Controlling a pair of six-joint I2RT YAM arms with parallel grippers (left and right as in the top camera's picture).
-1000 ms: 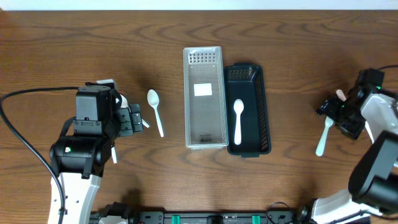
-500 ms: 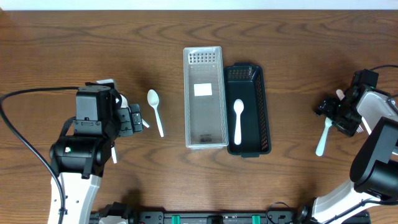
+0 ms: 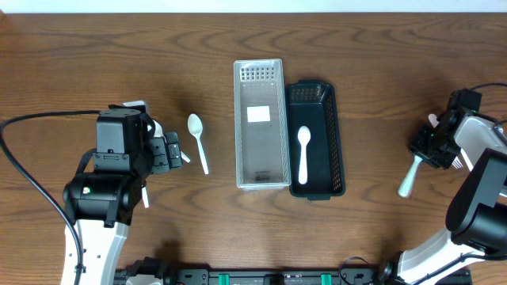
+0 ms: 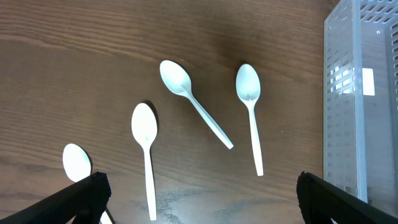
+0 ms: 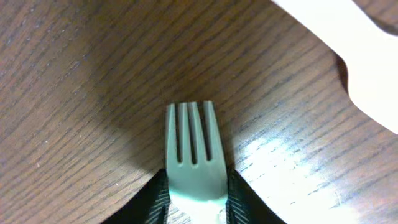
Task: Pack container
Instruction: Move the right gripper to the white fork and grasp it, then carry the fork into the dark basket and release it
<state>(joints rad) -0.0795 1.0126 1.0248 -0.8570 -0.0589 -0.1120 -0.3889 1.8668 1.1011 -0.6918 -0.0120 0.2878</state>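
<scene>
A clear plastic container lies at the table's middle, with a black basket against its right side. One white spoon rests in the basket. At the far right my right gripper is shut on a white fork, whose tines point away from the jaws; its handle sticks out toward the front. My left gripper hangs open over several white spoons left of the container. Only one of these spoons shows whole in the overhead view.
Another white utensil lies on the wood just beyond the fork's tines. The left arm's body covers the table to the left of the spoons. Bare wood lies between the basket and the right gripper.
The right gripper's jaws have closed on the fork, and the fork's handle has swung slightly left. The left arm and the spoons have not moved.
</scene>
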